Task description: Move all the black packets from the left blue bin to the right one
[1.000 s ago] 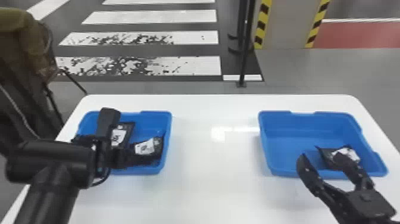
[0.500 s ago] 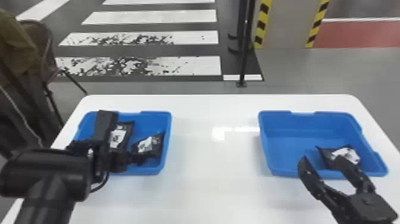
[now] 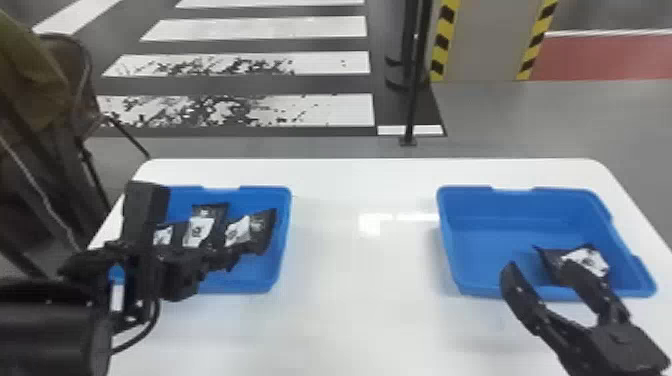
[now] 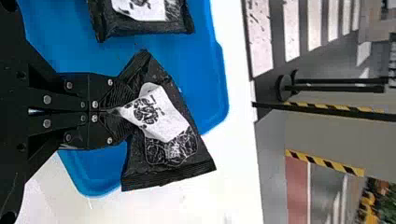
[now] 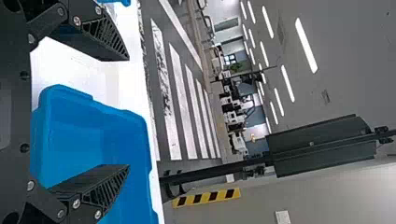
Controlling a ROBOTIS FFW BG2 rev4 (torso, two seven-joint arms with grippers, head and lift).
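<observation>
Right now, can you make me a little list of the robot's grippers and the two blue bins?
left gripper: shut on a black packet, at the left bin
right gripper: open and empty, by the right bin
left bin: at least one more black packet inside
right bin: one black packet seen
table: white, under both bins

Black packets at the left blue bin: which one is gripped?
The head view's rightmost packet there: its white label creases where the left gripper pinches it, while the others lie loose inside the bin.
</observation>
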